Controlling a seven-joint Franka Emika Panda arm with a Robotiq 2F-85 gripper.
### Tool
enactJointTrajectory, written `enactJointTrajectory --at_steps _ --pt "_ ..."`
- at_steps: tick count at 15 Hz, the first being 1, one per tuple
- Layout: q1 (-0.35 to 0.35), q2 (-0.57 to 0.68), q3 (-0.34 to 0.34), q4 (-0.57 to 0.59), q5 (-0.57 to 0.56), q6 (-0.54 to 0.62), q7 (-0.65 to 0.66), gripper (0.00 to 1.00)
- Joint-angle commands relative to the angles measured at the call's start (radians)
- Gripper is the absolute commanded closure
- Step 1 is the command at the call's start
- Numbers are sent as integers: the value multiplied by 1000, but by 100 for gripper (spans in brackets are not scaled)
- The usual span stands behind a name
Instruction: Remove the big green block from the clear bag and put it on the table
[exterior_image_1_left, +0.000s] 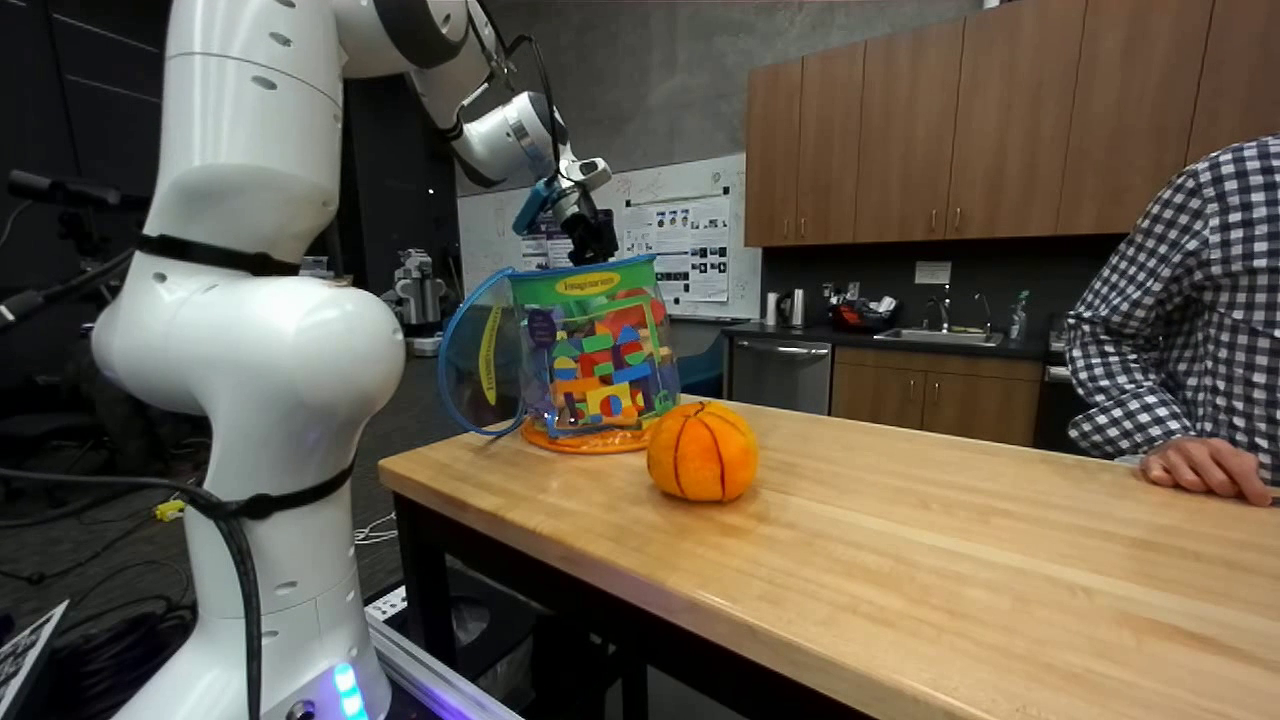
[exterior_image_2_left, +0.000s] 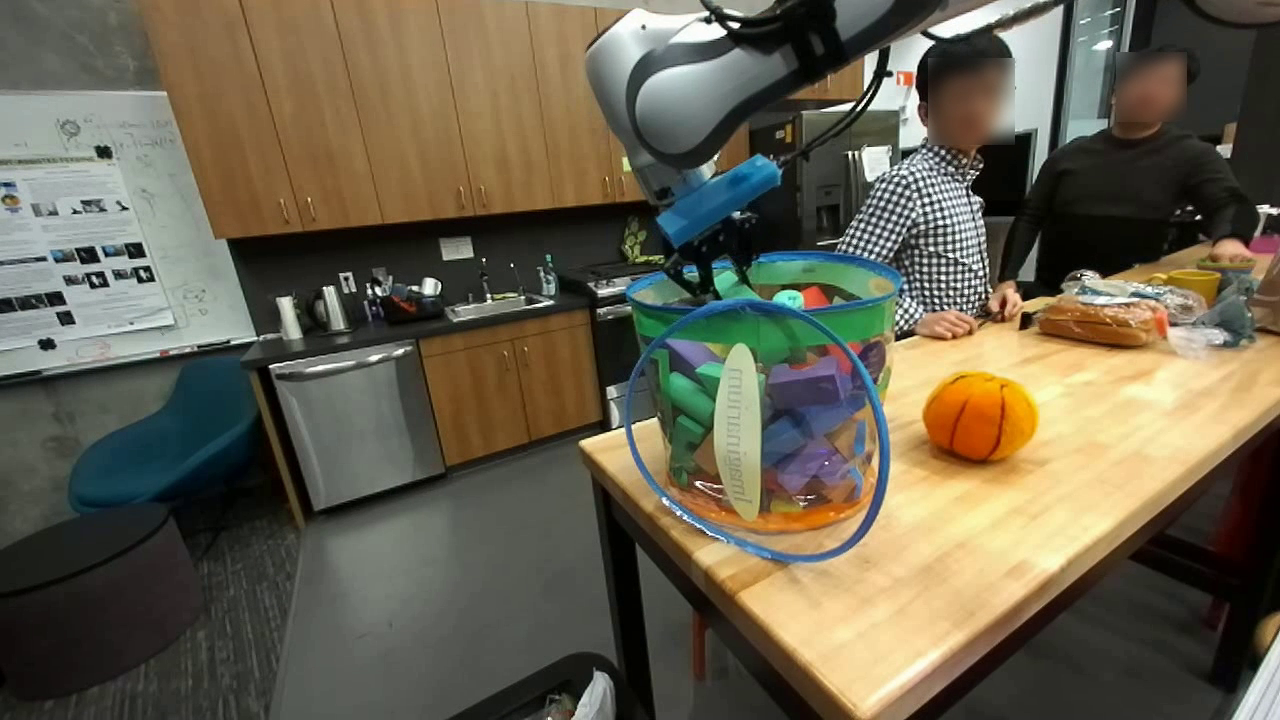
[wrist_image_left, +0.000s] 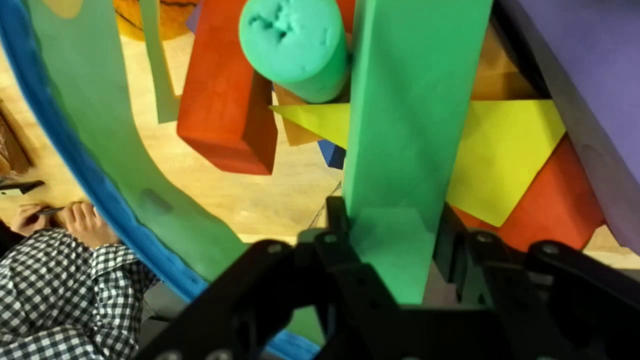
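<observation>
Has the black claw (wrist_image_left: 392, 212) clamped on a long green rectangular block (wrist_image_left: 410, 100), with fingers (wrist_image_left: 337, 215) against both its sides near one end in the wrist view. Shows that block inside the clear toy bag (exterior_image_2_left: 875, 318), up at the open blue-rimmed mouth. In the wrist view, has a red rectangular block (wrist_image_left: 215, 95) and a mint-green cylinder (wrist_image_left: 295, 42) to one side of it, a purple block (wrist_image_left: 595, 70) to the other, and a yellow block (wrist_image_left: 505, 155) partly hidden behind. Bears a blue bar (exterior_image_2_left: 720, 200) above the claw, at the end of the white arm (exterior_image_1_left: 260, 130).

As for the bag, stands upright near one corner of the table (exterior_image_2_left: 1000, 540), close to the end edge, with a round clear lid (exterior_image_2_left: 738, 430) hanging down outside toward that edge. Just beside it, farther in from the end edge and between the long edges, shows an orange ribbed pumpkin (exterior_image_2_left: 980, 415).

Along the far long edge in an exterior view, shows a person in a checked shirt (exterior_image_2_left: 895, 215) with hands (exterior_image_2_left: 948, 323) on the table and, farther from the bag's corner, a person in a dark sweater (exterior_image_2_left: 1110, 215). Toward that same end, carries on the table a plastic-wrapped loaf (exterior_image_2_left: 1100, 322) and a yellow mug (exterior_image_2_left: 1193, 282). Beyond the table, takes in wooden cabinets (exterior_image_2_left: 400, 110).
</observation>
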Motion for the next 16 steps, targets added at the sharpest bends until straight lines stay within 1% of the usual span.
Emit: enactJointTrajectory --at_steps 1,7,13,16 --pt "-5 -113 -1 -66 -25 62 -92 83" --pt "-46 -233 -6 -114 8 151 -222 83" --pt "-135 -343 -51 -184 69 211 -373 83" --pt "-175 -384 -75 -212 98 222 -432 83"
